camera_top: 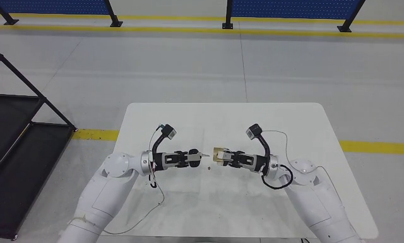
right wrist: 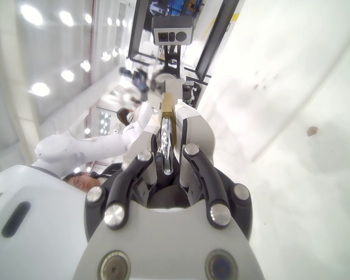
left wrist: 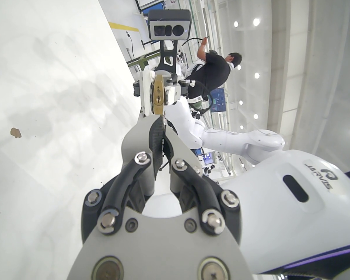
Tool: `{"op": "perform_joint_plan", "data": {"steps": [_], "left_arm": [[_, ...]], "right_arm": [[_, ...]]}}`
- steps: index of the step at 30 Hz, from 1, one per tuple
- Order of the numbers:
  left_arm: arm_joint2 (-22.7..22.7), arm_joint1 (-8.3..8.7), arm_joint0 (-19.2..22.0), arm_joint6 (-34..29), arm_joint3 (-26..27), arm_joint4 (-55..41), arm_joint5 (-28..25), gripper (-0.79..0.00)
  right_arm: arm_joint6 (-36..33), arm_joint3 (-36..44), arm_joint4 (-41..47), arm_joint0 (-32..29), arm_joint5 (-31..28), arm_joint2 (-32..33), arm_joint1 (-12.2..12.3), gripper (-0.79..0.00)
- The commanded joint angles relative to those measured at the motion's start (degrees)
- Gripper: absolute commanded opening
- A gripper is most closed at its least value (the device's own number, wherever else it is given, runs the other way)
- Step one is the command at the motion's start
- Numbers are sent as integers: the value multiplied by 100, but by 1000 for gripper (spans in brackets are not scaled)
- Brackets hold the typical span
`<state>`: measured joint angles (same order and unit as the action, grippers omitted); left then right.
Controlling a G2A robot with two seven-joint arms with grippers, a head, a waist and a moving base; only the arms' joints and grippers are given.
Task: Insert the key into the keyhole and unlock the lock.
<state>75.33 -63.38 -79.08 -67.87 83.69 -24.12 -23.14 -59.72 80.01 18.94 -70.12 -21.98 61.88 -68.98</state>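
Over the middle of the white table [camera_top: 265, 123] the two grippers face each other. My right gripper [camera_top: 226, 158] [right wrist: 166, 109] is shut on a brass padlock [camera_top: 219, 156] [right wrist: 166, 104], with the silver shackle [right wrist: 166, 144] lying back between its fingers. The padlock's [left wrist: 157, 97] keyhole end points at my left gripper [camera_top: 197, 156] [left wrist: 162, 126], which is shut on a thin key [camera_top: 201, 156] [left wrist: 163, 122]. The key tip sits just short of the padlock's lower end; I cannot tell whether they touch.
A small brown speck [camera_top: 209, 168] [left wrist: 15, 132] [right wrist: 311, 131] lies on the table below the grippers. A black cart [camera_top: 25, 136] stands off the table's left side. Blue barriers [camera_top: 290, 3] line the far floor.
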Motion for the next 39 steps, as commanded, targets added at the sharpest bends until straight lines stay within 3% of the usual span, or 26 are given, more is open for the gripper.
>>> {"op": "perform_joint_plan", "data": {"steps": [1, 39], "left_arm": [[-13, 6, 9, -1, -6, 2, 0, -785], [-314, 65, 211, 130, -211, -96, -77, -785]], "right_arm": [[1, 10, 12, 0, 0, -13, 2, -785], [-24, 1, 112, 34, 0, -130, 13, -785]]}}
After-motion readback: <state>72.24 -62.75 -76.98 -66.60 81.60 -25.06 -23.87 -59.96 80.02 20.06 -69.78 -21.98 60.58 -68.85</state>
